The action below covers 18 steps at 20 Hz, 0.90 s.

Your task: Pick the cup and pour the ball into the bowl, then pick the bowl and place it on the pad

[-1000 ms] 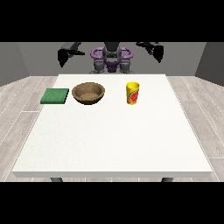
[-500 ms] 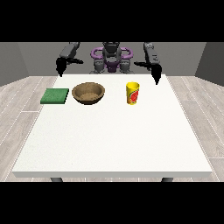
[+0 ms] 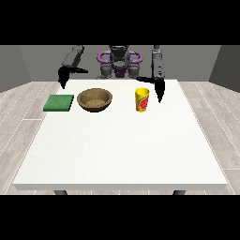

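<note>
The hand at the view's right (image 3: 158, 86) hangs with its fingers straight and pointing down, thumb stuck out sideways, holding nothing. The yellow cup (image 3: 142, 100) (red mark on its side) stands upright on the white table (image 3: 122, 150), just beside those fingertips, toward the view's left; whether a ball lies inside it cannot be told. Farther from the fingers on that side sits the brown bowl (image 3: 94, 99), then the green pad (image 3: 59, 102). The hand at the view's left (image 3: 64, 75) hovers above the pad, fingers pointing down, relaxed and empty.
</note>
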{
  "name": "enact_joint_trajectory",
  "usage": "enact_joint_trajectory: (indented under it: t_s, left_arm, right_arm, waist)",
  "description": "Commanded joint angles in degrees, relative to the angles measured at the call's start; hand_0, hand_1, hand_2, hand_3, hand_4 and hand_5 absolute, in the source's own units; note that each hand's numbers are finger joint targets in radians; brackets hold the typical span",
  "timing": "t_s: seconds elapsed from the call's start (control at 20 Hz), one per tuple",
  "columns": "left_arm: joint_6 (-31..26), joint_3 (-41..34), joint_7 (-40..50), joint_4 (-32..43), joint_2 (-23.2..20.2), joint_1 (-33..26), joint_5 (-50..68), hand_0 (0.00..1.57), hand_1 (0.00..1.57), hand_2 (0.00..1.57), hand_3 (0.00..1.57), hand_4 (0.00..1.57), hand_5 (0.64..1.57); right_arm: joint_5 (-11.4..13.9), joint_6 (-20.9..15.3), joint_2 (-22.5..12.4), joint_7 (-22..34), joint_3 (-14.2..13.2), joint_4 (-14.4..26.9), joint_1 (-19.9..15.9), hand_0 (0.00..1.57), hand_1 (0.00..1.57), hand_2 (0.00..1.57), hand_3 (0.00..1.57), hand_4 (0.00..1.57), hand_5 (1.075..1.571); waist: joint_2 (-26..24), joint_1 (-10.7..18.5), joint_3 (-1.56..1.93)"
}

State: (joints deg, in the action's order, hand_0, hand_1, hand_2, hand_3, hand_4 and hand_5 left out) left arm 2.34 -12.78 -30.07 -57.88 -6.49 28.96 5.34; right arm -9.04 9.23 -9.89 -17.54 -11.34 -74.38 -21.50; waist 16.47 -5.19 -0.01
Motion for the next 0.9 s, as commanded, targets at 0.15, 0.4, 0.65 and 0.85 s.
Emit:
enact_joint_trajectory:
  t_s: [0.15,0.4,0.65,0.85]
  left_arm:
    - [2.9,-2.8,-7.6,12.6,-1.4,5.4,-1.0,0.00,0.00,0.00,0.00,0.00,1.341]
    - [4.0,-4.7,-12.5,17.0,-3.4,8.5,-0.9,0.00,0.00,0.00,0.00,0.00,1.326]
    - [5.8,-4.4,-13.5,19.7,-2.9,11.6,-1.4,0.00,0.00,0.00,0.00,0.00,1.325]
    - [19.9,-5.2,-16.7,18.0,-5.4,7.8,-7.2,1.28,1.28,1.57,1.57,0.92,1.570]
  right_arm:
    - [-1.7,0.5,-0.3,3.3,0.7,-2.7,-2.8,0.00,0.00,0.00,0.00,0.00,1.570]
    - [-3.4,4.1,-5.5,2.4,-2.0,-2.6,-5.1,0.00,0.00,0.00,0.00,0.00,1.569]
    - [-4.1,5.0,-8.4,-0.5,-4.9,0.4,-7.0,0.00,0.00,0.00,0.00,0.00,1.569]
    - [-4.7,6.3,-8.1,1.2,-3.4,-2.8,-6.3,0.00,0.00,0.22,0.39,0.00,1.569]
  waist:
    - [2.3,-4.1,-0.03]
    - [7.5,-5.6,-0.03]
    - [9.9,-5.2,-0.01]
    - [11.2,-9.7,0.03]
